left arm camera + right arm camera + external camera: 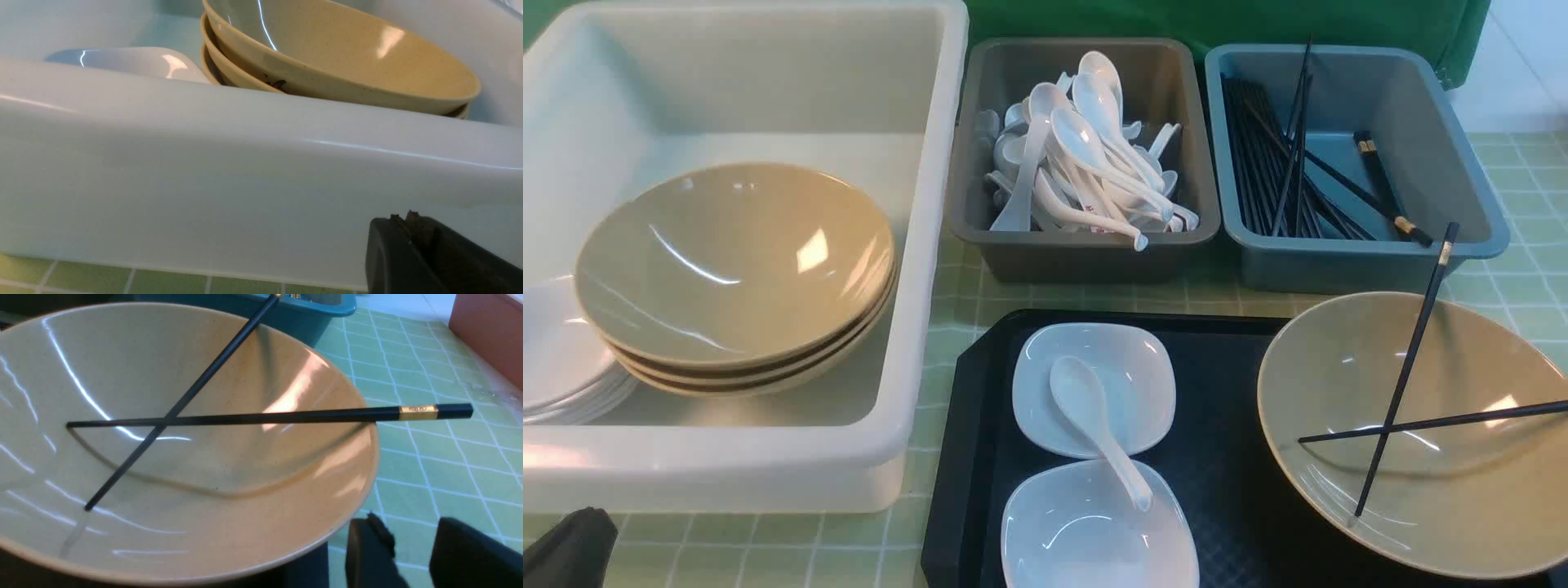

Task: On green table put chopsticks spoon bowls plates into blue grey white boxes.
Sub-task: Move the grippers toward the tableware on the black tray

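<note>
Two chopsticks (1407,363) lie crossed in the big bowl (1331,482) at the right of the tray (1233,490), near the blue box (1470,196). The right gripper (408,528) is not closed; it sits just beside the bowl and holds nothing. The left gripper (410,222) is closed tight, down by the white box (245,171). A spoon (1094,416) lies across two small dishes (1131,367).

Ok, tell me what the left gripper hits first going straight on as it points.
Most likely the near wall of the white box, right ahead of the left gripper; depth is unclear.

Canteen dish-return setup, spoon bin (1086,263), tray (1227,478)
</note>
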